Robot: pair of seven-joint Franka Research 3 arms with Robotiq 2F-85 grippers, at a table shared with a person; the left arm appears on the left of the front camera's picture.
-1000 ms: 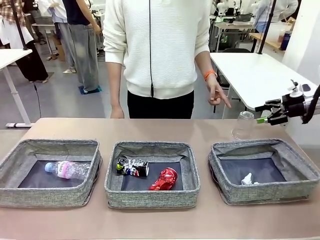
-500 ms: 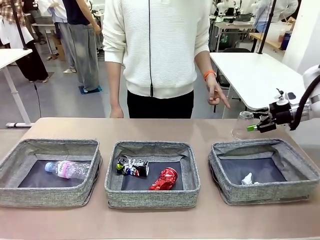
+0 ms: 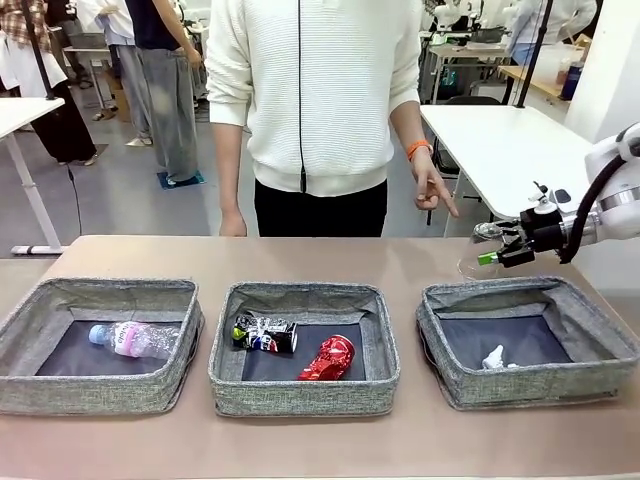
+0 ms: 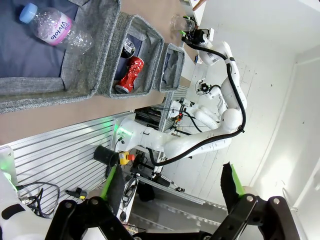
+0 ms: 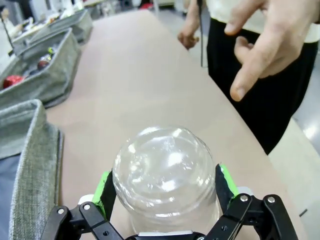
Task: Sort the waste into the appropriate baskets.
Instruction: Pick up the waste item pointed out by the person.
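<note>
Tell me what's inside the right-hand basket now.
The right basket holds a crumpled white paper wad on its dark bottom near the front wall. That wall hides the front strip of the floor. The clear plastic cup stands outside, behind the basket, between the right gripper's fingers.

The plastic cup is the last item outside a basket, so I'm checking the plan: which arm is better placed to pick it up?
The right one. Its gripper already has fingers on either side of the cup, behind the right basket. The left gripper hangs open, far off.
</note>
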